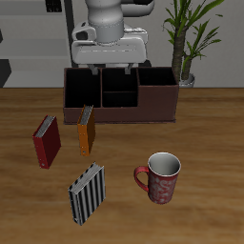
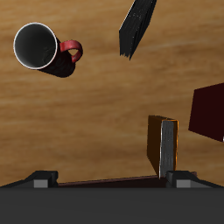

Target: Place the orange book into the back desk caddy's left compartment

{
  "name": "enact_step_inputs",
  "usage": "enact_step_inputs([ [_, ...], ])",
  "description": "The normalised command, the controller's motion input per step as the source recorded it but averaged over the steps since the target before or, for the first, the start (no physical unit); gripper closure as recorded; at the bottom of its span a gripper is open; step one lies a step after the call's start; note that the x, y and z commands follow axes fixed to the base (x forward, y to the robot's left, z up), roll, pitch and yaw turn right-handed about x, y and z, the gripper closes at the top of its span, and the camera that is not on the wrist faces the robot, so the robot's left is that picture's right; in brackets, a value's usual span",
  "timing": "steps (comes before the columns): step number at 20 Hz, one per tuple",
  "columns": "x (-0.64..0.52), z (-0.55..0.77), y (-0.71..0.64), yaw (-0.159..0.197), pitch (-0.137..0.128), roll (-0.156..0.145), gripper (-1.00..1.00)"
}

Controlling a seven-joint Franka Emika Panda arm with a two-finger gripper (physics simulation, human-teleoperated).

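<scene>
Orange is the colour of the book (image 1: 86, 131) that must go in the caddy (image 1: 120, 94), and it is still on the table (image 1: 205, 124). From left to right stand a red book (image 1: 47, 141), the orange book just in front of the caddy, a striped book (image 1: 87, 193), then a mug (image 1: 160, 178). The orange book stands upright, its long side pointing up. The gripper (image 2: 112, 182) hangs high over it, holding nothing; it is spread wide. Grabbing, lifting and dropping it in the left compartment (image 1: 81, 89) are all left.

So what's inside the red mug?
The mug looks dark and empty from above in the wrist view. Nothing shows inside, though its very bottom is too shadowy to be sure.
</scene>
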Motion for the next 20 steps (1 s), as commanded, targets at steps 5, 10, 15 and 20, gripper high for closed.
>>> enact_step_inputs([
  [5,-0.07,-0.07,-0.43,0.073,-0.045,0.003,-1.0],
  [10,0.04,-0.17,-0.67,-0.003,-0.013,-0.046,-1.0],
  [15,0.05,-0.2,-0.41,-0.034,-0.017,-0.053,-1.0],
  [20,0.02,-0.28,-0.23,-0.01,-0.02,-0.019,-1.0],
])
